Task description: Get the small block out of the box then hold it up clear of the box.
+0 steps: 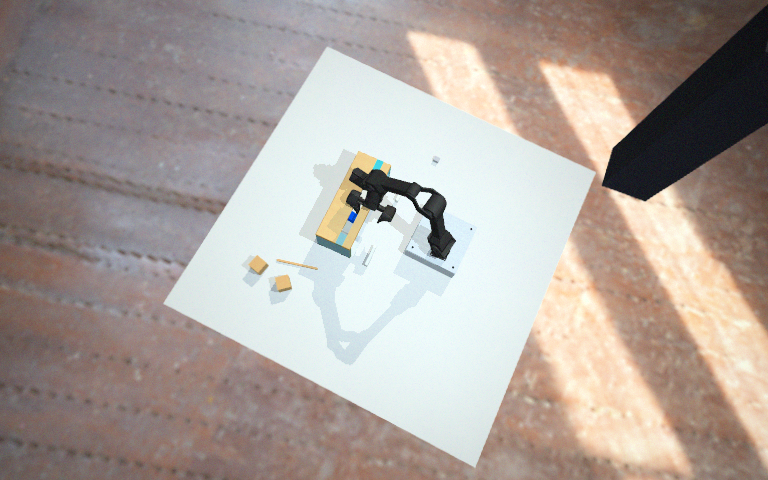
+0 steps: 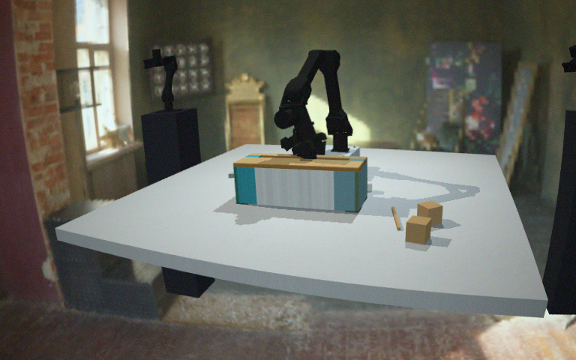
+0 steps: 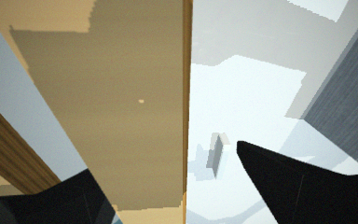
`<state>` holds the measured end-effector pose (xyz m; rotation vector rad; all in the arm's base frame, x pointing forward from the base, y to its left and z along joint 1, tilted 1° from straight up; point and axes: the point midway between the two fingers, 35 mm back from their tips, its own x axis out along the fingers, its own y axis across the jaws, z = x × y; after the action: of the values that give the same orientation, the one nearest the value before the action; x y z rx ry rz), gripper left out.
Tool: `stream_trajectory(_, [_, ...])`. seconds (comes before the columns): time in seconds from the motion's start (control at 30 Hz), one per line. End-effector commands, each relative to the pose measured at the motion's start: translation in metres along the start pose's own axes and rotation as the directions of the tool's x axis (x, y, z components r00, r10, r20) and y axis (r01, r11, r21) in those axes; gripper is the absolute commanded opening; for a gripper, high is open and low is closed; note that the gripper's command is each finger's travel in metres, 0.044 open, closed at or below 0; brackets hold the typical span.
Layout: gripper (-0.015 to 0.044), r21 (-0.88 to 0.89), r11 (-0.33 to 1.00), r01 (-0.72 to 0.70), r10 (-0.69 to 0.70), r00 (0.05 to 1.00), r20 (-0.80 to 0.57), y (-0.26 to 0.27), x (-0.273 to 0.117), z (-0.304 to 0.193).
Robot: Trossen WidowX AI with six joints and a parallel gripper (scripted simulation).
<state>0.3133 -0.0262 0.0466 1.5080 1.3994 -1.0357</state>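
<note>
Near the middle of the table (image 1: 481,294), the block (image 1: 352,216) is still inside the box (image 2: 297,187), on its shelf behind the clear front, seen as a small blue spot from above. So nothing of the task is finished, I think: it must come out at the open end, then be picked up and held high. The tool (image 1: 370,207) hangs low over the box's top edge on the side facing the robot's base. Its fingers stand wide apart and grip nothing.
</note>
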Motion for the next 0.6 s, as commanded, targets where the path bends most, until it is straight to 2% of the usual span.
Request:
stream_trajectory(0.0, [0.04,0.002,1.0,0.0,0.0,1.0,-0.007,-0.001,0.004,-0.012])
stream_trajectory(0.57, [0.04,0.002,1.0,0.0,0.0,1.0,-0.012,0.0,0.018,-0.052])
